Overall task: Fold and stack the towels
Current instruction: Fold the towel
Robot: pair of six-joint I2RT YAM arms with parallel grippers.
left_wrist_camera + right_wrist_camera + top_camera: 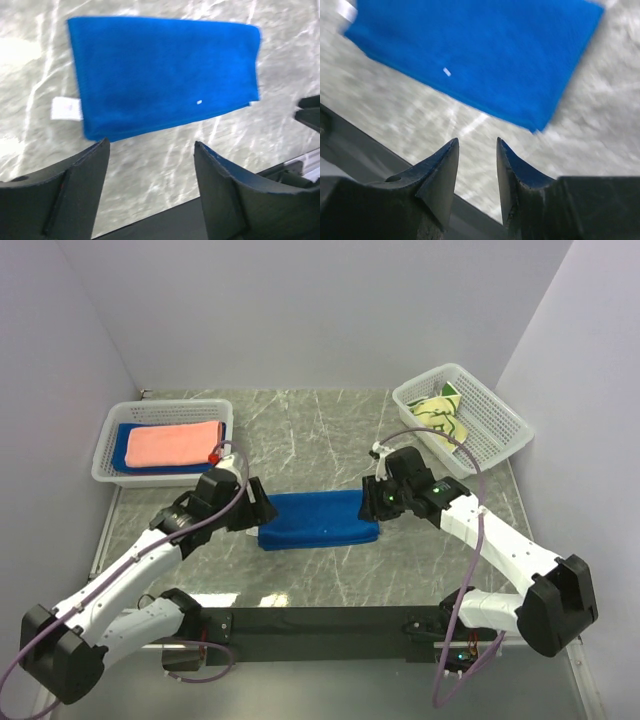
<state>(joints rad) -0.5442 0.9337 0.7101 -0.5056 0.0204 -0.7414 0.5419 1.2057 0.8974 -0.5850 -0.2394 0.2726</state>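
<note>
Gaping left fingers [75, 195], narrow right fingers [437, 175] face blue towel [320, 518]; baskets [106, 448] show only overhead.

a lab test booth: plain white walls [300, 310] box in a marbled tabletop [320, 435].

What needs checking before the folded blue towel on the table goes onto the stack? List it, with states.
1. The blue towel folded flat on the table: ok.
2. The left gripper open and empty: ok.
3. The right gripper open and empty: ok.
4. Grip on the blue towel: not ok, neither gripper touches it.
5. The salmon-pink towel lying flat in the left basket, ready as stack top: ok.
6. The yellow-and-green towel in the right basket folded: not ok, crumpled.
</note>
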